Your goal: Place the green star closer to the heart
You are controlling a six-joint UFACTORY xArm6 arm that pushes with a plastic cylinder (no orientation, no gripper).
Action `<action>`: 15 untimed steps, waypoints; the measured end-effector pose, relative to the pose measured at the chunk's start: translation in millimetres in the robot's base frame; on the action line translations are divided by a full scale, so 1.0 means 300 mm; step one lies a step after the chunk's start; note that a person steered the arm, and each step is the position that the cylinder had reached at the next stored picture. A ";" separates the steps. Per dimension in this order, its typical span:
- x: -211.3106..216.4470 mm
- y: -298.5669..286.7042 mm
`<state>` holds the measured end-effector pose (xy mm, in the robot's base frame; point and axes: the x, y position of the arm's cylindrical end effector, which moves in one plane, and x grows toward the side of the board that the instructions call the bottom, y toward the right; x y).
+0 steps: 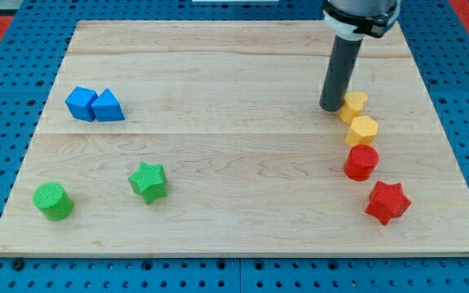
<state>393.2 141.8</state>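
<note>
My tip (pixel 330 108) rests on the surface at the view's upper right, rod upright

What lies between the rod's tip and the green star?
In the camera view, only bare wooden board lies between my tip and the green star. No block sits on that line; the yellow blocks sit right of the tip.

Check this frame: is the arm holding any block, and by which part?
Nothing is held. My tip just rests on the board beside the upper yellow block, far from the green star.
</note>
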 end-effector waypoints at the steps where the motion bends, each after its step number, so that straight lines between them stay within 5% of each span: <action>1: 0.000 -0.002; 2: -0.013 -0.316; 4: 0.456 -0.383; 5: 0.580 -0.496; 7: 0.621 -0.697; 9: 0.337 -0.906; 10: 0.418 -0.941; 12: 0.213 -1.041; 15: 0.005 -0.530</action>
<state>394.7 -17.1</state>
